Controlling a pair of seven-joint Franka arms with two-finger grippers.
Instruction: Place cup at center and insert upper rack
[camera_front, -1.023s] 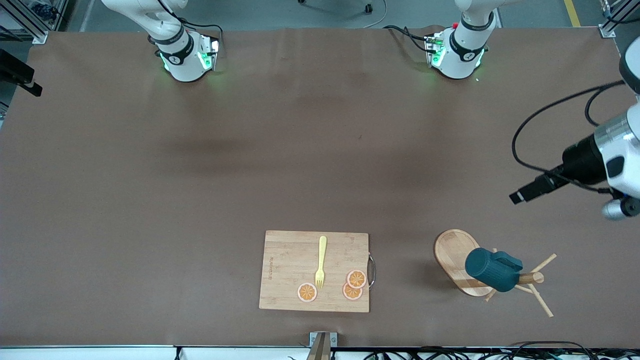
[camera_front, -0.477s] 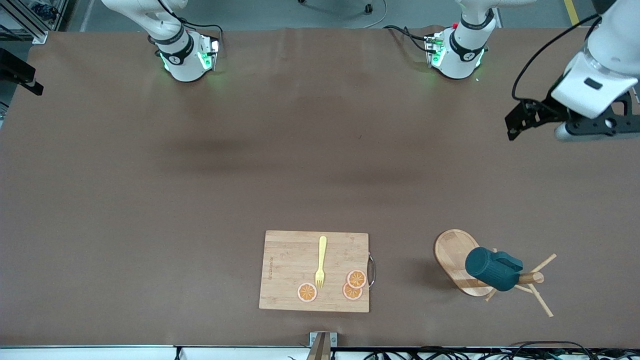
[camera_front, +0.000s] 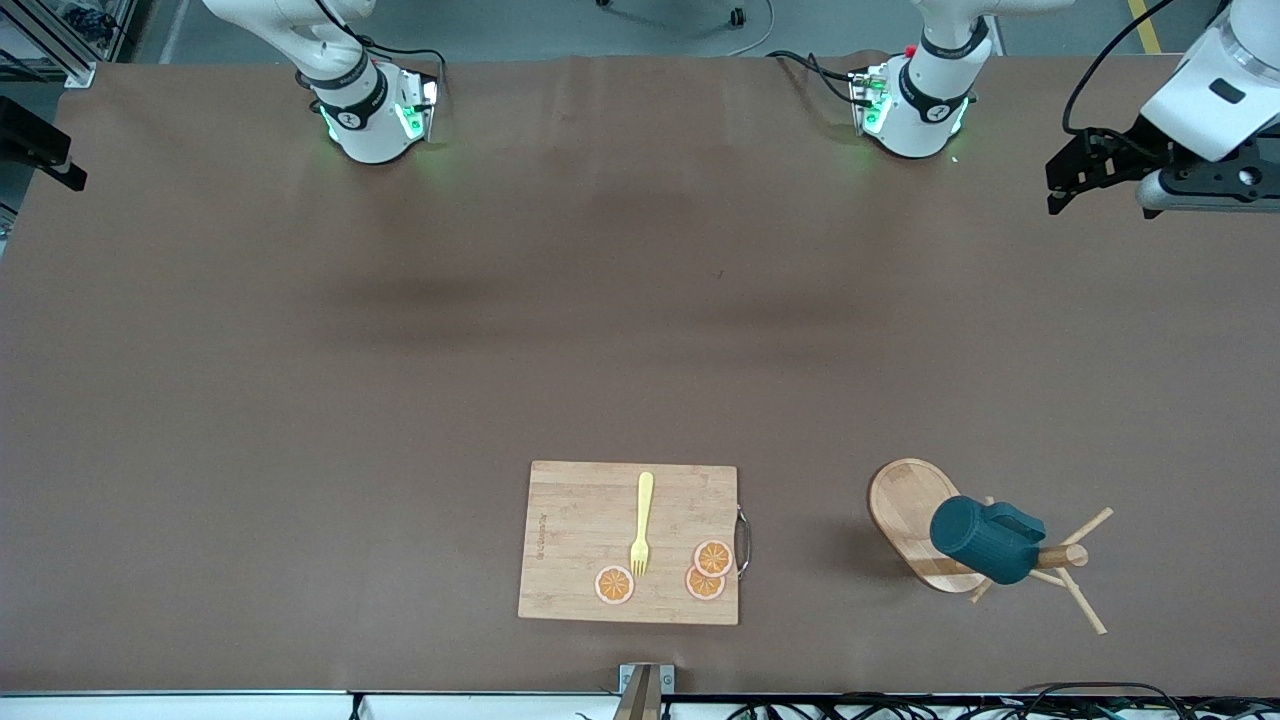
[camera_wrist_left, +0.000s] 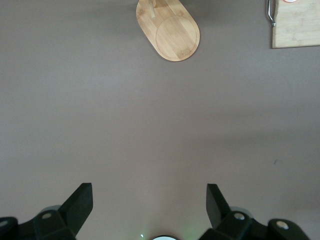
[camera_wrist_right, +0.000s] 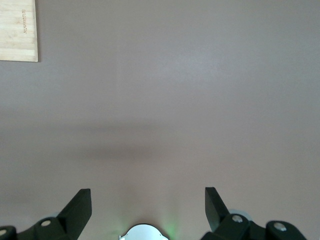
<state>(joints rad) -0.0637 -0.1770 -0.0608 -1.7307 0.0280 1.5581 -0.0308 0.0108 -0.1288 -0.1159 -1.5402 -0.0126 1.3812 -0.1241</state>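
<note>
Seen from above the brown worktop (camera_front: 300, 400): upper rack (camera_front: 912, 520), standing upright near the camera edge toward the left arm's end, oval base lying flat, post rising and pegs branching out. Cup (camera_front: 985, 540), dark teal, hanging on one of the rack's pegs, above the base. Beside them, toward the middle of the near edge, a wooden cutting board (camera_front: 580, 530) bearing a yellow fork (camera_front: 642, 525) and three orange slices (camera_front: 712, 557). Left tool (camera_wrist_left: 149, 200) raised high over the worktop's left-arm end, close to the base row, fingers spread wide and empty, the rack's base in sight below. Right tool (camera_wrist_right: 148, 201) at the left edge of the overhead view, likewise spread wide and empty over bare worktop, a corner of the board visible beneath; arm waiting.
</note>
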